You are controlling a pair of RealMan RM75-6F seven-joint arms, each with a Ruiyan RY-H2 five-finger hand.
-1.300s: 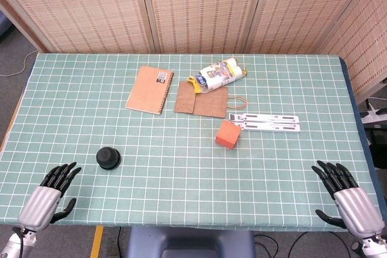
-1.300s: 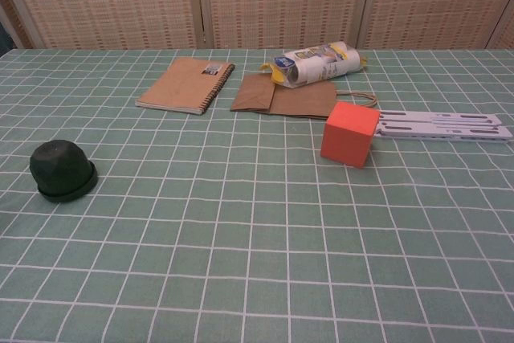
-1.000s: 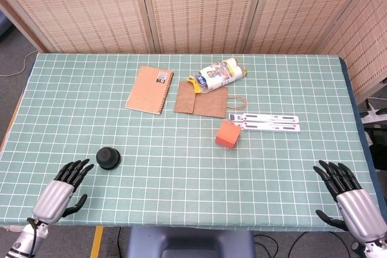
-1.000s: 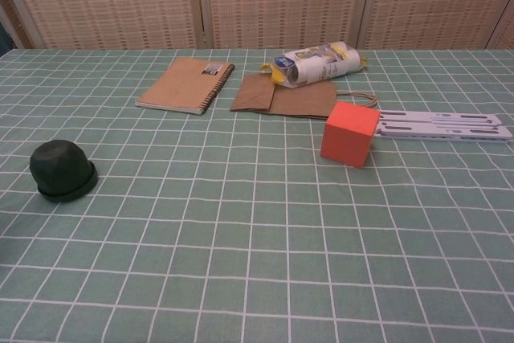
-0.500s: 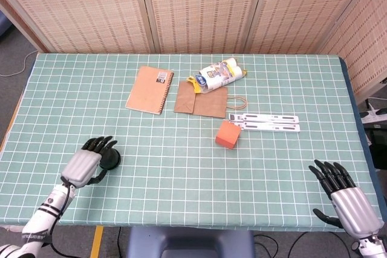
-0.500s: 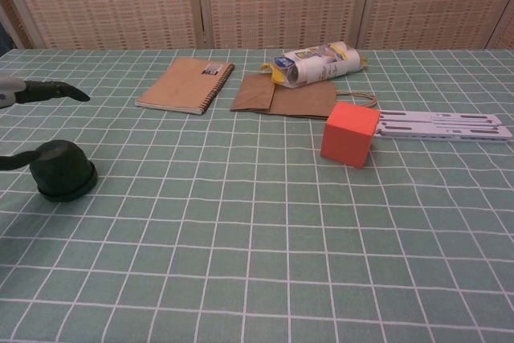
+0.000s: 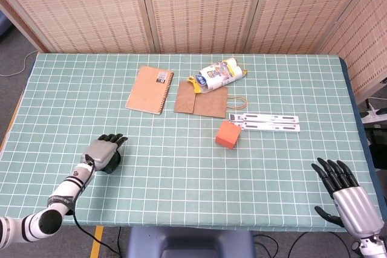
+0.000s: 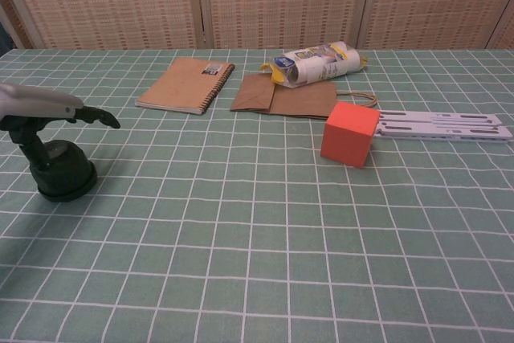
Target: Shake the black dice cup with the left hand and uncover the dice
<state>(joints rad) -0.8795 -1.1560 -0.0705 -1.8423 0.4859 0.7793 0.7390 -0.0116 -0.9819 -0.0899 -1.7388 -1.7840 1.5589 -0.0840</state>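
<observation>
The black dice cup (image 8: 63, 176) stands mouth-down on the green checked cloth at the front left. In the head view only its near edge (image 7: 113, 164) shows under my left hand (image 7: 103, 148). In the chest view my left hand (image 8: 38, 107) hovers just over the cup with its fingers (image 8: 100, 116) stretched forward past the top, while one dark finger reaches down to the cup's left side. It does not grip the cup. No dice are visible. My right hand (image 7: 349, 196) hovers open near the front right table edge, fingers spread, holding nothing.
A brown spiral notebook (image 7: 150, 89), a flat brown paper bag (image 7: 202, 99) and a yellow and white packet (image 7: 221, 74) lie at the back middle. An orange cube (image 7: 227, 134) and a long white bracket (image 7: 270, 121) sit right of centre.
My left hand has moved from the front left table edge forward and right until it is over the cup. The cup has stayed in place. My right hand has barely shifted.
</observation>
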